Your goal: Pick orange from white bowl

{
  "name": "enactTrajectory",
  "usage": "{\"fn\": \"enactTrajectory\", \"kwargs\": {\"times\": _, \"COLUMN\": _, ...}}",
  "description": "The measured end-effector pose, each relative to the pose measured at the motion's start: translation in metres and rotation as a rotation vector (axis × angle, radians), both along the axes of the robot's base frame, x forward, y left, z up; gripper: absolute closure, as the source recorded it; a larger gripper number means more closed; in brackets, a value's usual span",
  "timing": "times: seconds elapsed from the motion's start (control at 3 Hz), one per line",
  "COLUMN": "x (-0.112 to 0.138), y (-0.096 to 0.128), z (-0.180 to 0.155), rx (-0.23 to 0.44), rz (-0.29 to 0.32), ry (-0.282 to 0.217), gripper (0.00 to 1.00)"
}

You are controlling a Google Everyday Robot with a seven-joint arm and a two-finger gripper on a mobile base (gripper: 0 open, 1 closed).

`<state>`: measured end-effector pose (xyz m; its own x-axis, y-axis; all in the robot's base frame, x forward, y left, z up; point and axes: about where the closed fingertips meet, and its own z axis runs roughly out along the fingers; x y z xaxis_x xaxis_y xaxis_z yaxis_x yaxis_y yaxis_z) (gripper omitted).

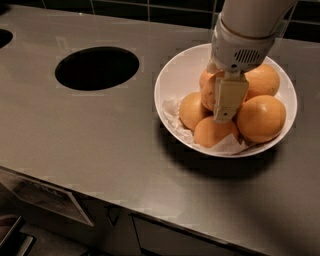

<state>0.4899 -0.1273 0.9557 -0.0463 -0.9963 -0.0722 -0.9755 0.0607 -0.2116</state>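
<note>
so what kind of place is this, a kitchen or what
Likely a kitchen or break-room counter: a steel-look countertop with a round cut-out hole, dark wall tiles behind it, and a white bowl of oranges, where the gripper hangs among the fruit.
</note>
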Motion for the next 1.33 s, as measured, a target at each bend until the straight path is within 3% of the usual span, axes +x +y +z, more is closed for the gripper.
{"fn": "enactTrajectory", "kwargs": {"times": 1.33, "x": 0.014, "y": -0.012, "z": -0.003, "rx": -0.012, "rz": -0.024, "ry": -0.001, "gripper": 0.26}}
